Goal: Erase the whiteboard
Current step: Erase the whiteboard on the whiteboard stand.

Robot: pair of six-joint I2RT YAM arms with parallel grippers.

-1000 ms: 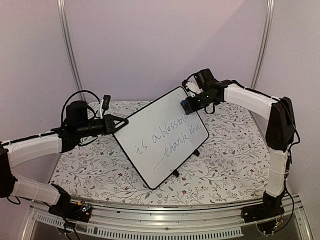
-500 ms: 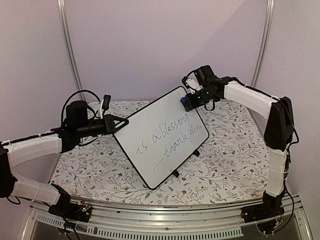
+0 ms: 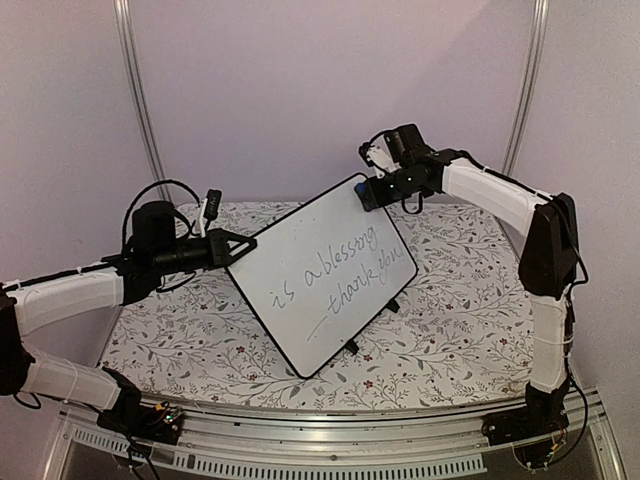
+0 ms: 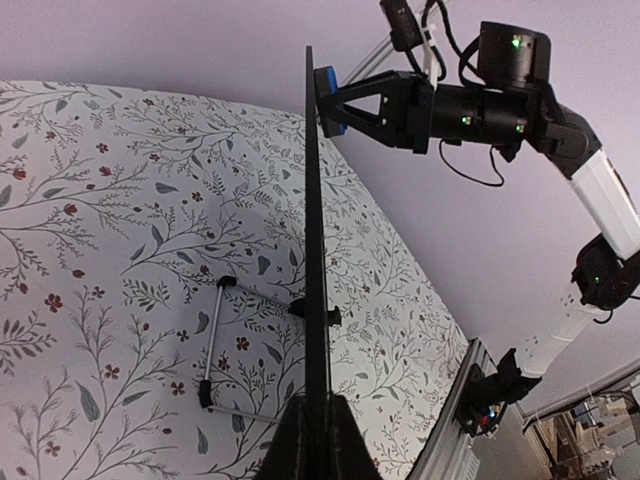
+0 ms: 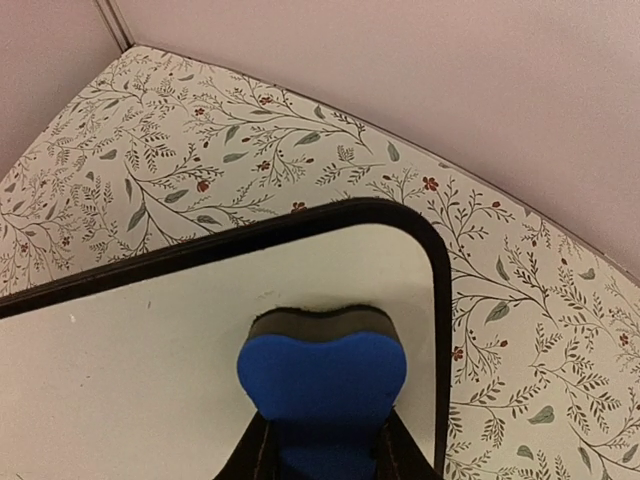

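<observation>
Black-framed whiteboard (image 3: 300, 310) held tilted on edge over the middle of the table (image 3: 460, 310), ready for wiping.
I've got the left gripper (image 3: 236, 250) clamped tight on its left edge to steady it. The right gripper (image 3: 368, 196) pinches the blue eraser (image 5: 322, 375) against the top corner. The handwriting reads "is a blessing thank you".

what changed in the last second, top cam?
The right gripper, shut on the blue eraser, moved up and left along the whiteboard to its top corner. Nothing was grasped or released. Unchanged: the left gripper clamping the board's left edge, the board's tilt, and the handwriting, none of it erased.
</observation>
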